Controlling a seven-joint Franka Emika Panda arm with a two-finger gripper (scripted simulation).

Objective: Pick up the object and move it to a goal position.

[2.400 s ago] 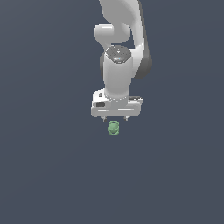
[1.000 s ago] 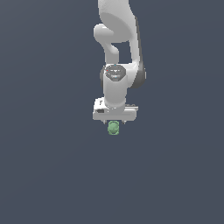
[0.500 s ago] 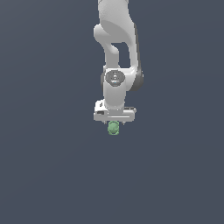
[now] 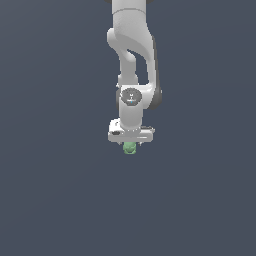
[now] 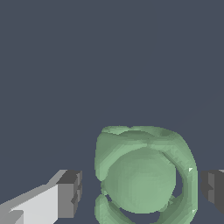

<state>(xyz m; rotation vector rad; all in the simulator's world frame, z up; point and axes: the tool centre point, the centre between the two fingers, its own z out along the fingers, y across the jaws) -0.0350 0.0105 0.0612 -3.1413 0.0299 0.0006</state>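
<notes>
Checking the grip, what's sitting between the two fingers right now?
The green lump sits between the fingers, with a slim gap on each side. The wrist view shows it.

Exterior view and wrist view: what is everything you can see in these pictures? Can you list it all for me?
Object: one, pale green, rounded and lumpy, sitting between the two fingers, with a gap showing on each side in the wrist view; in the exterior view it peeks out just under the gripper.
Surface: one, plain dark grey-blue, filling the background of both views.
Fingers: two, dark grey pads on white, one on each side of the object, not touching it.
Gripper: one, white, open, pointing down over the object.
Arm: one, white with dark joints, coming down from the top of the exterior view.
</notes>
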